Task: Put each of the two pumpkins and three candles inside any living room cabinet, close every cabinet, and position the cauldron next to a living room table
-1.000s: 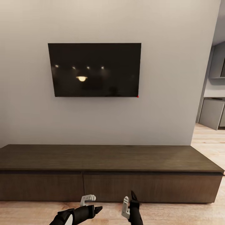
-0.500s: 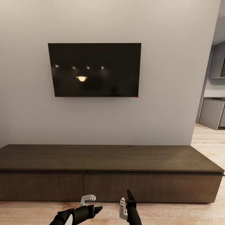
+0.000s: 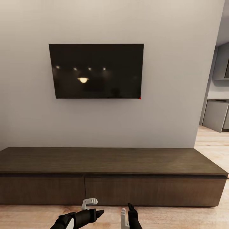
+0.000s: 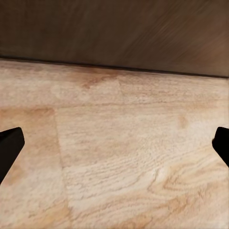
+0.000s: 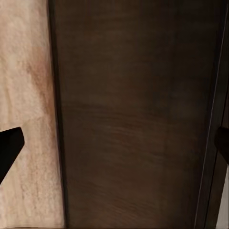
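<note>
Head view is showing the cabinet (image 3: 111,176), long, low and dark brown, standing against the pale wall (image 3: 178,79) and stretching nearly across the whole room in front of the robot. Its wide flat drawer fronts are sitting flush, with one narrow vertical seam between them, and its top is carrying nothing. It is resting on the light wood-plank floor (image 3: 178,218), which is running along its base and out to the right toward a grey kitchen unit (image 3: 216,114) seen through an opening.

Just short of the cabinet's front, low down, the left claw (image 3: 92,206) is hovering over the floor with its fingers standing apart; from the left wrist view the two dark fingertips (image 4: 10,148) are sitting wide at either edge, with floor planks and the bottom edge of the cabinet between them. Beside it the right claw (image 3: 126,213) is pointing up toward the drawer front, its fingers also standing apart and gripping nothing; from the right wrist view the dark wood of the drawer front (image 5: 133,119) is lying between them, with a strip of floor along one side.

Above the cabinet a black television (image 3: 96,71) is hanging on the wall, reflecting a few ceiling lights.
</note>
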Controlling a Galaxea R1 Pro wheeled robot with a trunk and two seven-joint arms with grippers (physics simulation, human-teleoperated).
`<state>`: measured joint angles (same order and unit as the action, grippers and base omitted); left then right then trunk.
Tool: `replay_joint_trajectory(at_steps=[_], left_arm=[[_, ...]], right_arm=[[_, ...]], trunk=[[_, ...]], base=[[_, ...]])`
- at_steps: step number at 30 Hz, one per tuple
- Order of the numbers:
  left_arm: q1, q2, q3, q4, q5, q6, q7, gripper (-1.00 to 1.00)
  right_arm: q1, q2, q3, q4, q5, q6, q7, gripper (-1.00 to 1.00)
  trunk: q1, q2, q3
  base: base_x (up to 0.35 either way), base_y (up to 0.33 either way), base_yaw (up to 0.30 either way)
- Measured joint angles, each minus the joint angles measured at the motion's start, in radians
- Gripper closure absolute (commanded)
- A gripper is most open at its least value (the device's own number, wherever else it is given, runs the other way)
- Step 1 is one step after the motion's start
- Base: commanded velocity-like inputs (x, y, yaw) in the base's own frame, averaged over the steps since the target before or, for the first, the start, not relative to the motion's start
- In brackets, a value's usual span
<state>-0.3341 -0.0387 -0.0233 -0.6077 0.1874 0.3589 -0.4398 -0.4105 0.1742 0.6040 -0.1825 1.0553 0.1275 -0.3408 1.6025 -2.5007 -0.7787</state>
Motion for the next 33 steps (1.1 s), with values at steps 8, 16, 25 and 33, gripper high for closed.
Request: replay_joint_trajectory(at_steps=[8,16,25,33], left_arm=[[0.000,0.000,0.001,0.000,0.000,-0.001,0.000,-1.00],[0.000,0.000,0.002,0.001,0.001,-0.001,0.000,-1.00],[0.000,0.000,0.002,0.001,0.002,-0.001,0.000,-1.00],[0.000,0.000,0.002,0.001,0.002,-0.001,0.000,-1.00]], right_arm=[[0.000,0.000,0.000,-0.003,0.000,0.000,0.005,-1.00],[0.000,0.000,-0.001,-0.007,-0.003,0.001,0.003,-1.00],[0.000,0.000,-0.002,-0.007,-0.005,0.002,0.003,-1.00],[0.000,0.000,-0.004,-0.006,-0.006,0.005,0.004,-1.00]], trunk=[[0.000,0.000,0.000],[0.000,0.000,0.000],[0.000,0.000,0.000],[0.000,0.000,0.000]], base=[[0.013,0.000,0.000],[0.152,0.000,0.000],[0.213,0.000,0.000],[0.176,0.000,0.000]])
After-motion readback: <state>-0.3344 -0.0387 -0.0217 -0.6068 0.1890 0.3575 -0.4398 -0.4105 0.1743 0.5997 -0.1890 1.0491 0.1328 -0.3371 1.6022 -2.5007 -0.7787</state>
